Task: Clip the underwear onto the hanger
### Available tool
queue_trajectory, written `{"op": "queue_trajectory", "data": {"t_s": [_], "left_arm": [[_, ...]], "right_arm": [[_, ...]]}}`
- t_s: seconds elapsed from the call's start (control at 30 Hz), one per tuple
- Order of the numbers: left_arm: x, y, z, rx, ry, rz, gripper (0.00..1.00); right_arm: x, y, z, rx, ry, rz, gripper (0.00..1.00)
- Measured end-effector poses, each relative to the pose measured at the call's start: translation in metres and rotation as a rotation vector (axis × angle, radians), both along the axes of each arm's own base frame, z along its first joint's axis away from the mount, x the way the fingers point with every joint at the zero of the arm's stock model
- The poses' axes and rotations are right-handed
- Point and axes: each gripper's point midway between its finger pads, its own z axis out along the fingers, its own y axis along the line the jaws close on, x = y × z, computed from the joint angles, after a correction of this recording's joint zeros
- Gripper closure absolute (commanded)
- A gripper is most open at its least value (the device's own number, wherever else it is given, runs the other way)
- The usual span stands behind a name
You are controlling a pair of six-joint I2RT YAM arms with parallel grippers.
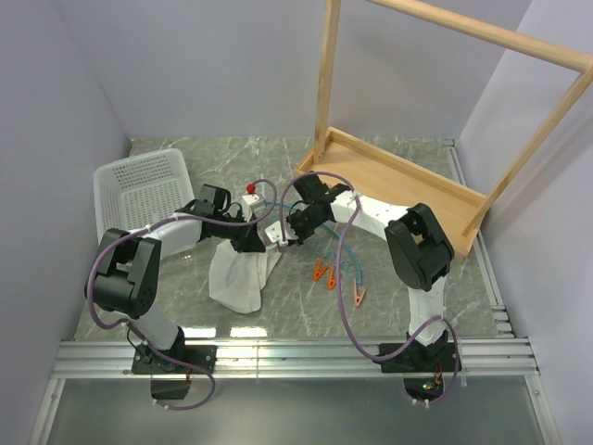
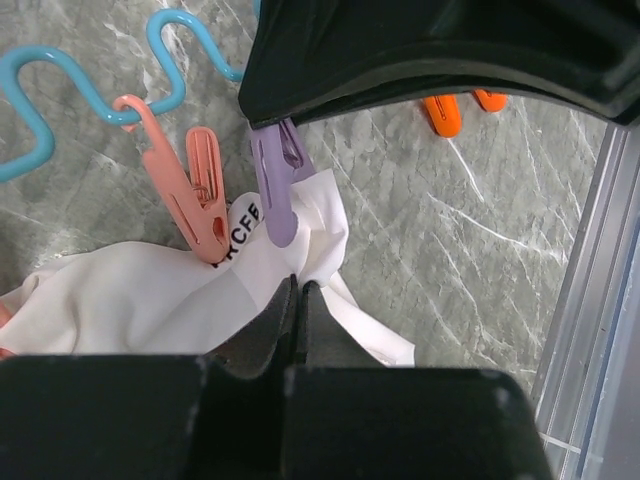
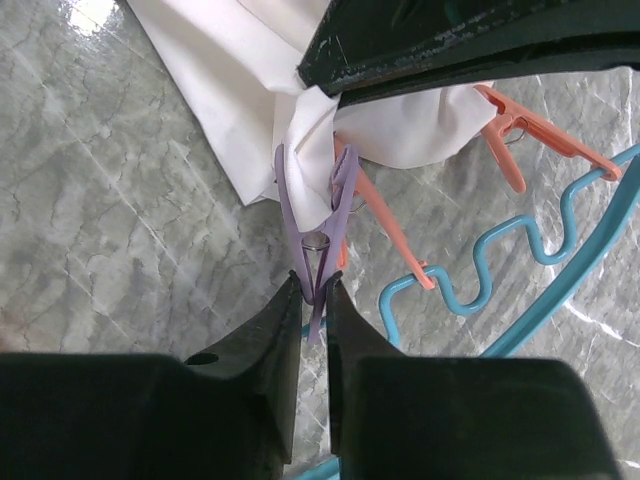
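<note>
Both arms reach in from the near edge and meet mid-surface.

The left fingers [image 2: 275, 320] are clenched on a fold of the underwear [image 1: 236, 278], which trails back toward the near edge. The right fingers [image 3: 275, 320] pinch the tail of a purple clip [image 3: 315, 225] tipped onto that same fold. The hanger [image 1: 352, 264] lies just to the right. Farther off stand a basket [image 1: 139, 190] at the left and a wooden rack [image 1: 408, 185] at the right, on the green marbled surface [image 1: 306, 315] between grey walls.
</note>
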Motion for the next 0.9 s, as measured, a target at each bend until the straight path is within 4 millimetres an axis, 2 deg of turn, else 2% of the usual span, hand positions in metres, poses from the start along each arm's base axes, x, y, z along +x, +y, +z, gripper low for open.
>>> {"op": "queue_trajectory", "data": {"t_s": [0.37, 0.47, 0.6, 0.73, 0.83, 0.9], "left_arm": [[0.007, -0.002, 0.004, -0.005, -0.010, 0.006, 0.99], [0.008, -0.002, 0.001, -0.003, -0.001, 0.006, 0.99], [0.008, -0.002, 0.001, -0.001, 0.003, 0.005, 0.85], [0.007, -0.001, 0.000, 0.002, 0.007, 0.004, 0.77], [0.006, 0.000, 0.002, 0.004, 0.004, 0.002, 0.73], [0.005, 0.000, 0.005, 0.006, -0.005, 0.004, 0.67]], "right_arm": [[-0.006, -0.001, -0.001, -0.004, 0.002, 0.010, 0.61], [-0.006, -0.001, -0.001, -0.004, 0.004, 0.009, 0.52], [-0.006, -0.001, 0.002, 0.003, -0.001, 0.009, 0.33], [-0.006, 0.001, 0.012, 0.016, -0.013, 0.006, 0.30], [-0.006, 0.002, 0.025, 0.036, -0.034, 0.001, 0.29], [-0.007, 0.001, 0.034, 0.049, -0.042, -0.007, 0.29]]}}
